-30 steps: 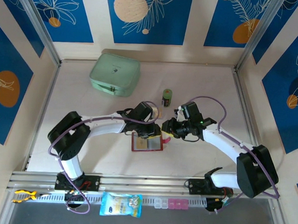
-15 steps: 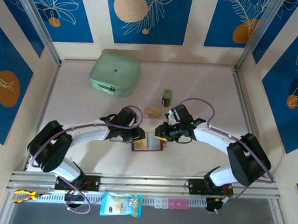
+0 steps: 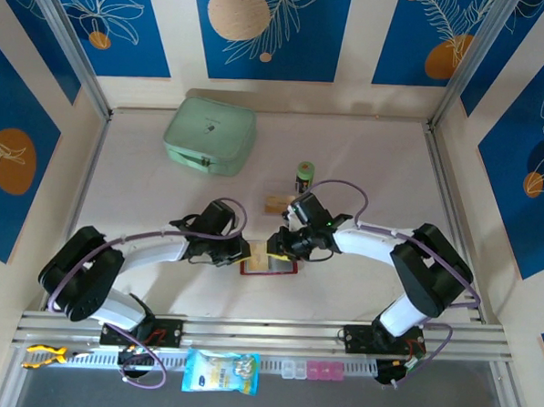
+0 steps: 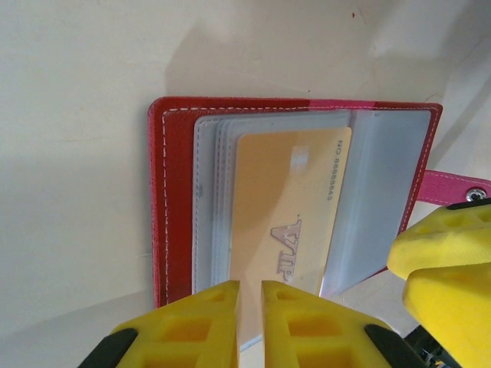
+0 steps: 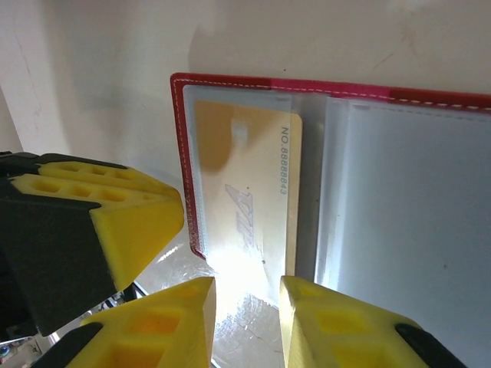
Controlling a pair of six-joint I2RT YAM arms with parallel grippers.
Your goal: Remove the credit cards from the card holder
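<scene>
Left end effector [image 4: 250,297] all but closed, right end effector [image 5: 247,297] part-open, neither visibly gripping — we fear the sleeved credit card [image 4: 288,199] drags the card holder [image 4: 173,192] along.

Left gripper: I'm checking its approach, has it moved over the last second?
Yes. In the top view the left gripper has shifted left and toward the near edge, away from the green can, ending at the card holder's left side.
</scene>
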